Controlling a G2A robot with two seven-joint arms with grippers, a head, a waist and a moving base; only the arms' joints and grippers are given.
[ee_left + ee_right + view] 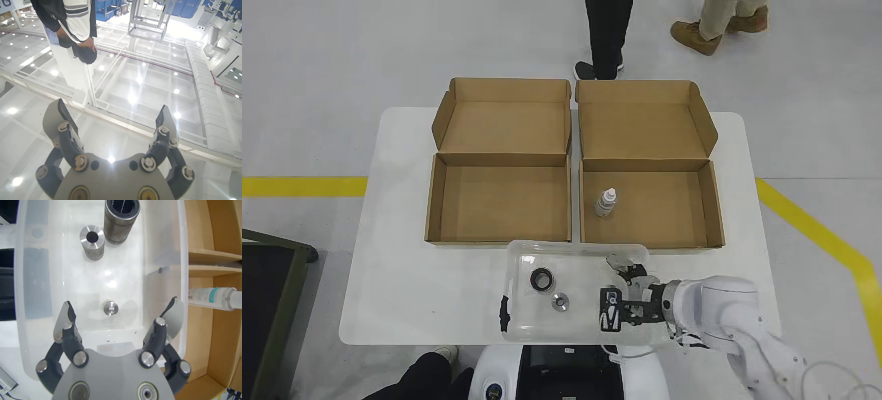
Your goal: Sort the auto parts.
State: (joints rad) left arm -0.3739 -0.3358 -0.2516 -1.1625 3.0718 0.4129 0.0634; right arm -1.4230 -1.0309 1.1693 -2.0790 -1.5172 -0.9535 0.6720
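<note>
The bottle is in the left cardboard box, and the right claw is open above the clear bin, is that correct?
Not quite. The bottle is in the right cardboard box, not the left cardboard box; the top view shows this. The rest holds: the right claw is open above the clear bin.
</note>
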